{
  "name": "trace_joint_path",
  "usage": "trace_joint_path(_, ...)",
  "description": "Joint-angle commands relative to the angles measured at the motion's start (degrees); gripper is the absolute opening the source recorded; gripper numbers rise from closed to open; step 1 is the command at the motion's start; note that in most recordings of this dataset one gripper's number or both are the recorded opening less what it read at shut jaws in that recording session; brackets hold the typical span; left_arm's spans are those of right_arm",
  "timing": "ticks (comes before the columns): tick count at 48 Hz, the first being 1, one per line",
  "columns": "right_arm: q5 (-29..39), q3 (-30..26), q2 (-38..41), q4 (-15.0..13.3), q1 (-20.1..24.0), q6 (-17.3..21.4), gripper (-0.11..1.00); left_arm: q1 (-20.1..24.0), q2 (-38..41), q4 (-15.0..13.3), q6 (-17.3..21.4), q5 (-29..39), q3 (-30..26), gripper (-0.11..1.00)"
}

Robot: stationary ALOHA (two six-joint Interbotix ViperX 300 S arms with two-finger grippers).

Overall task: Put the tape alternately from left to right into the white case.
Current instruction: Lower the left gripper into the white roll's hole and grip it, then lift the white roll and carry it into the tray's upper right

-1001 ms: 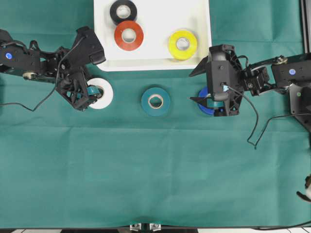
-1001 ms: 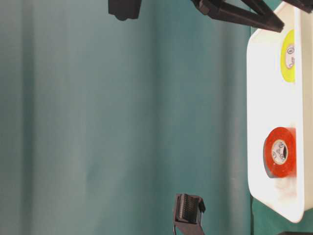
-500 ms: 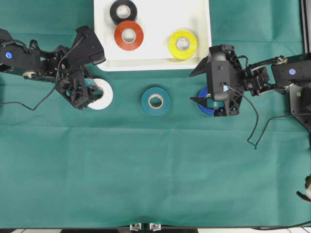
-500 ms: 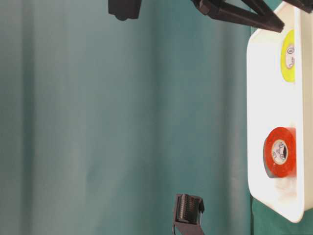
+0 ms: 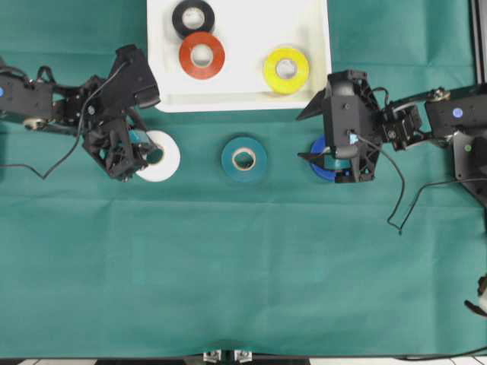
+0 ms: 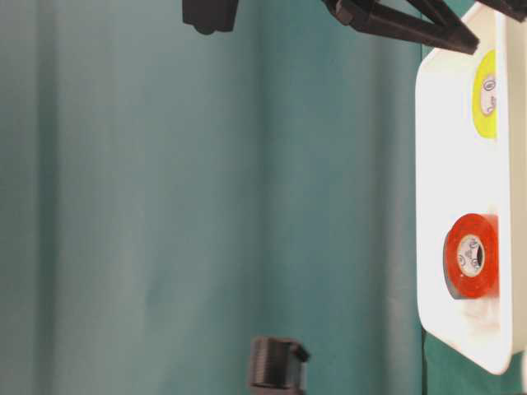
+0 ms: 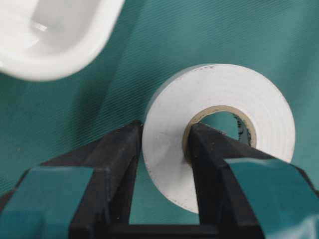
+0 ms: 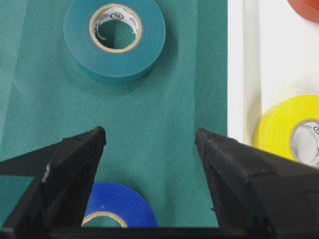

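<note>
Overhead view: the left gripper (image 5: 144,148) now pinches the wall of the white roll (image 5: 161,156), one finger in the core and one outside. A second ago its jaws stood spread around that roll; they have since closed, and roll and gripper have shifted slightly toward the bottom of the view. Judgement: the grasp is made. The case already holds the black roll (image 5: 192,17), orange-red roll (image 5: 202,55) and yellow roll (image 5: 286,70). The teal roll (image 5: 243,158) lies on the cloth between the arms. The right gripper (image 5: 329,158) has not moved, its jaws wide over the blue roll (image 5: 319,166), which it touches nowhere that I can see.

Table-level view: a dark part of the left arm (image 6: 276,374) at the bottom edge has slid leftward since a second ago. Orange-red and yellow rolls sit unmoved in the case.

Left wrist view: both fingers (image 7: 119,164) press the white roll's wall, pale core visible. Case corner at upper left, apart from the roll.

Right wrist view: jaws spread; blue roll low between them, teal roll beyond, yellow roll in the case at right.

Surface: green cloth (image 5: 243,266), faintly creased, covers the table. Cables trail beside each arm. Nothing of the room shows.
</note>
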Motion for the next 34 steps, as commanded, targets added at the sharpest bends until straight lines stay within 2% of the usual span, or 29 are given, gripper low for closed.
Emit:
trace_joint_path(1,-0.4,-0.4,-0.4,0.0,0.2,0.0,0.80,-0.4,-2.7,0.1,0.0,-0.3,-0.1,-0.02)
trace_joint_path(21,-0.4,-0.4,-0.4,0.1,0.2,0.0,0.80,0.0,-5.2,0.3,1.0,-1.1,-2.5,-0.02)
trace_joint_path(26,-0.4,-0.4,-0.4,0.1,0.2,0.0,0.80,1.1,-4.7,0.3,3.7,-1.7,-4.0,-0.02)
trace_joint_path(34,-0.4,-0.4,-0.4,0.0,0.2,0.0,0.80,4.1,-2.5,0.3,12.0,-3.3,-7.6,-0.02)
